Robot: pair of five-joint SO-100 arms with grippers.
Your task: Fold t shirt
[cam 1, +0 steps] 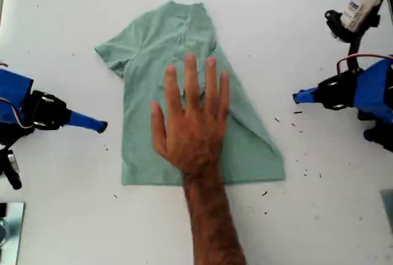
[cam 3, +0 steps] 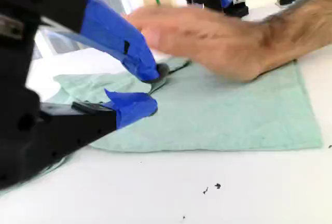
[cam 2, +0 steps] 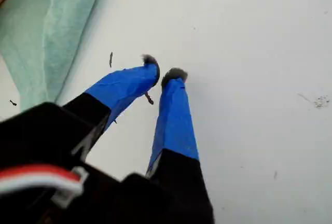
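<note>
The pale green t shirt [cam 1: 147, 62] lies flat on the white table [cam 1: 307, 216], with one side folded over in a diagonal crease. A person's hand [cam 1: 193, 124] hovers above its middle, the forearm reaching in from the exterior view's bottom edge. My first gripper [cam 1: 296, 97] [cam 2: 162, 73] hovers over bare table at the exterior view's right, shut on nothing, with the shirt's edge [cam 2: 46, 27] just beyond it. My second gripper [cam 1: 101, 127] [cam 3: 153, 88] sits at the exterior view's left, shut and empty, close to the shirt [cam 3: 233, 115] and the hand [cam 3: 207, 37].
Small dark specks [cam 1: 277, 119] dot the table near the shirt's lower corner at the exterior view's right. A grey object [cam 1: 9, 228] sits at the exterior view's bottom left corner. A black and white motor [cam 1: 359, 13] juts up behind the arm at the exterior view's right.
</note>
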